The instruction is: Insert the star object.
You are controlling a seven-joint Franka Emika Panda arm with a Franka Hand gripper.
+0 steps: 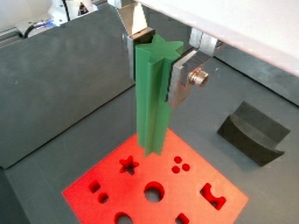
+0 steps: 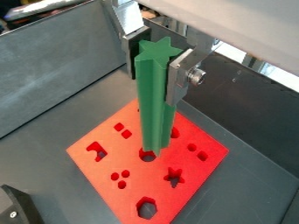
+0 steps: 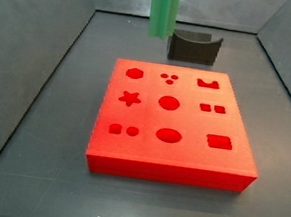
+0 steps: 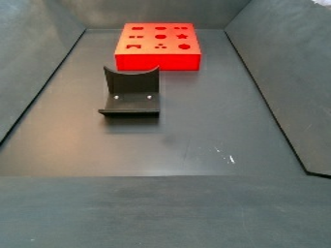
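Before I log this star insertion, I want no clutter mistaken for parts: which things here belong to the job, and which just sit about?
Belong to the job:
- the star object, upright, clamped in the gripper above the block
- the red block, with its star-shaped hole

Just lying about:
- the dark grey U-shaped holder, apart from the block

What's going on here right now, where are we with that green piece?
The pincer is shut on the star object, a long green star-section rod held upright above the red block. In a side view its lower end hangs clear of the block, so it is not yet inserted. The star-shaped hole is empty. The dark holder stands apart on the floor.
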